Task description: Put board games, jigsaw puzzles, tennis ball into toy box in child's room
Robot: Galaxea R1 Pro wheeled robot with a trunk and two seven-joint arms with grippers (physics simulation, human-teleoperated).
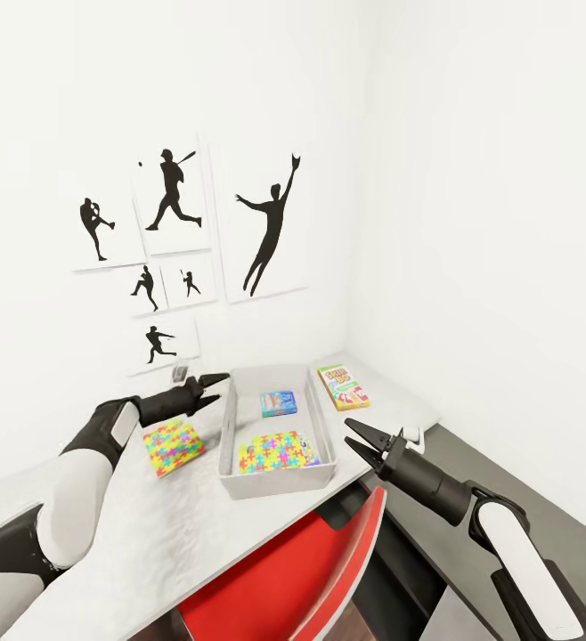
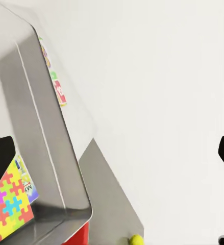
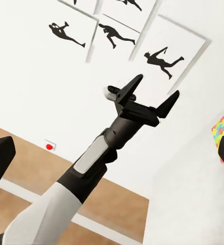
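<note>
On the white desk (image 1: 186,525), the left gripper (image 1: 215,389) and right gripper (image 1: 357,437) flank the grey toy box (image 1: 280,483), fingers parted, empty. Inside lie 1 jigsaw puzzle (image 1: 275,452) and a blue board game (image 1: 279,403); another puzzle (image 1: 173,447) lies left, a game (image 1: 343,386) beyond right

A plain grey lidless toy box (image 1: 231,427) holds a blue printed game box (image 1: 279,403) and a yellow, green, blue, pink and orange jigsaw mat (image 1: 277,452). Beyond the black right fingertips (image 1: 357,427) lies an orange-green printed game box (image 1: 343,386).
</note>
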